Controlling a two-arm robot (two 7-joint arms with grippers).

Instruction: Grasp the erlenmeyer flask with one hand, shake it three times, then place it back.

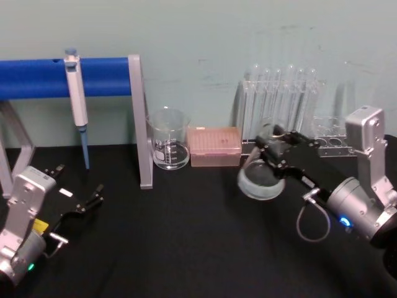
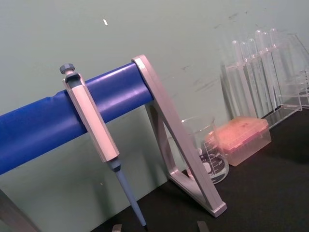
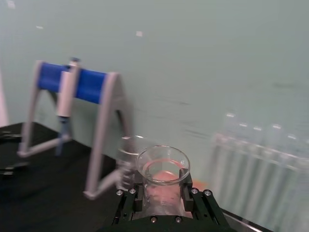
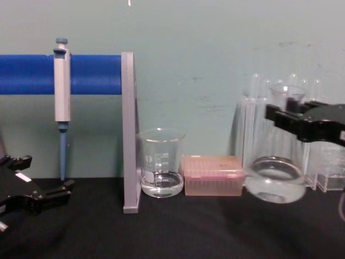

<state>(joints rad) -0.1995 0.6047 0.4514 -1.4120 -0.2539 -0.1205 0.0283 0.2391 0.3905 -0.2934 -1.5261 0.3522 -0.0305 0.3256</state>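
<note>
Above the black bench the erlenmeyer flask is held tilted by its neck in the clenched right claw, close before the test-tube rack, so a slip or a knock on the rack is feared under shaking; the left claw is parked released, far left.

Clamps the erlenmeyer flask by its neck between the two black fingers of the right gripper, open mouth towards the camera and a pinkish tint visible through the glass. Looks past it to a blurred beaker just behind on the black table, and farther off to a grey-legged stand carrying a blue bar, with a pipette hanging upright from it. Takes in a row of clear test tubes on the flask's other side, against the pale green wall.
</note>
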